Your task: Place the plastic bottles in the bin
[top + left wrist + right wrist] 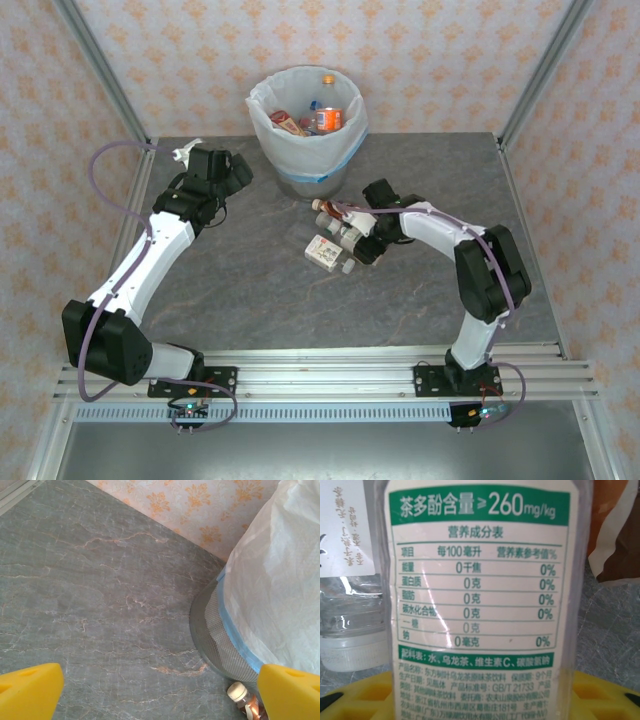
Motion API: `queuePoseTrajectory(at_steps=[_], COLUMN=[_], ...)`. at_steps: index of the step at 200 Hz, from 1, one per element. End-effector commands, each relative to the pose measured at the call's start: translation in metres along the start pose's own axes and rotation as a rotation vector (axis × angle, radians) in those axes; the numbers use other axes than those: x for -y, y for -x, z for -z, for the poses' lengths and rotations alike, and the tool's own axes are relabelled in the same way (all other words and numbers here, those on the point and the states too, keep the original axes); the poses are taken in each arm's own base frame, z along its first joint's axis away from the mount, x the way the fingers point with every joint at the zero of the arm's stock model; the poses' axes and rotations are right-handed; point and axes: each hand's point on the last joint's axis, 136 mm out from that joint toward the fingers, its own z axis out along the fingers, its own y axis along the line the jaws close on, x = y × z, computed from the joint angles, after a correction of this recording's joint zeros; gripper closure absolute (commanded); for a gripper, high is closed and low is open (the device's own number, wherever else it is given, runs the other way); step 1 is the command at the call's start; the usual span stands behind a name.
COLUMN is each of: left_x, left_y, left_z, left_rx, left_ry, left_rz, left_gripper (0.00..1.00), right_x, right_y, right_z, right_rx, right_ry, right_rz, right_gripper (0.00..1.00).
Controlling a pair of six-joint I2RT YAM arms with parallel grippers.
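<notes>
The bin (pixel 262 115) with its white bag stands at the back, with a few plastic bottles (pixel 325 118) inside. More bottles lie in a cluster (pixel 328 250) on the table in front of it. My right gripper (pixel 362 240) is down in that cluster. In its wrist view a bottle with a white-and-green label (pixel 480 580) sits between the yellow fingers (pixel 607 692), and the gripper (pixel 482 700) is shut on it. My left gripper (pixel 238 172) hangs open left of the bin, nothing between its fingers (pixel 30 690). A brown-labelled bottle (pixel 241 696) lies by the bin's mesh base (pixel 215 635).
A clear bottle with a white cap (pixel 350 630) lies just left of the held one, and an orange-brown label (pixel 615 525) shows to its right. Metal posts and patterned walls close the table's back and sides. Grey marbled tabletop (pixel 100 605) spreads left of the bin.
</notes>
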Motion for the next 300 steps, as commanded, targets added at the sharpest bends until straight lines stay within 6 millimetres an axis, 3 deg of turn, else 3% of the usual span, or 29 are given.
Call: queuePoseTrajectory(at_steps=[1,120,233,300], left_x=[-0.014,-0.014,-0.017,0.042], left_y=[0.004,0.0,-0.004,-0.016], left_z=[0.004,0.0,-0.002,0.011], left_rx=[0.019,0.003,-0.013,-0.069], left_ry=[0.043,0.03,0.022,-0.339], left_rz=[0.021,0.034,0.032,-0.049], left_gripper=[0.0,0.0,0.0,0.0], right_x=[-0.004,-0.011,-0.016,-0.031], right_y=[-0.003,0.011,0.045,0.075], right_z=[0.012,0.048,0.088,0.118], right_rx=[0.006,0.133,0.365,0.532], right_ry=[-0.01,-0.027,-0.027,0.06], right_rz=[0.006,-0.053,-0.108,-0.118], right_gripper=[0.57,0.62,0.62,0.62])
